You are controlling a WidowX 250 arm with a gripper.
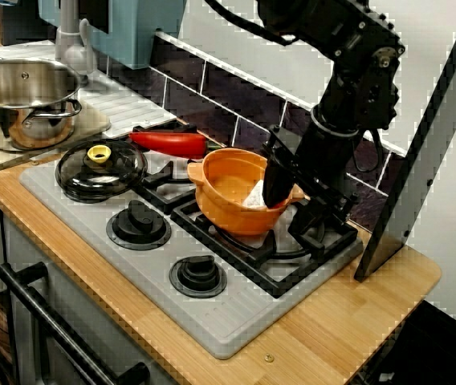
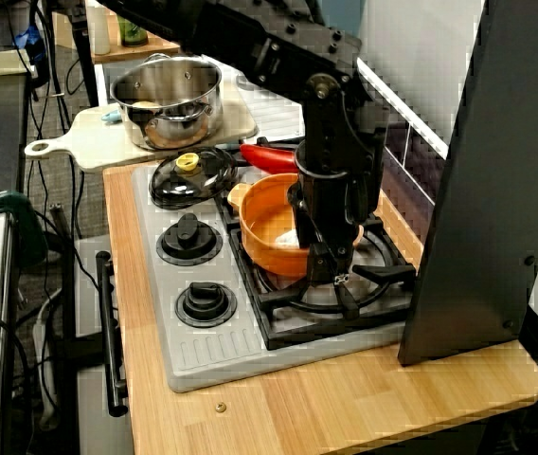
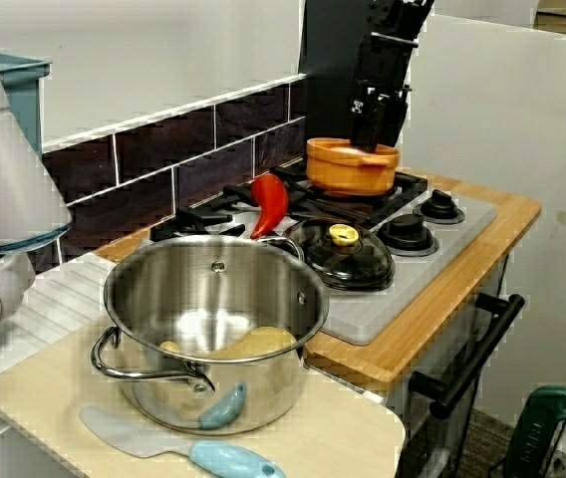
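The orange pot [image 1: 226,215] is set on the stove grate [image 1: 292,258], with a white cloth [image 1: 254,195] inside. One wall is straddled by the tool [image 1: 293,210] — whether it is clenched cannot be told. The pot is judged light, stiff and slick — best held by the rim or side lug [image 1: 196,170].

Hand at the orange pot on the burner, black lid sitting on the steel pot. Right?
No: the black lid lies on the stove, apart from the steel pot; the view from the stove's front shows it. The hand at the orange pot is right.
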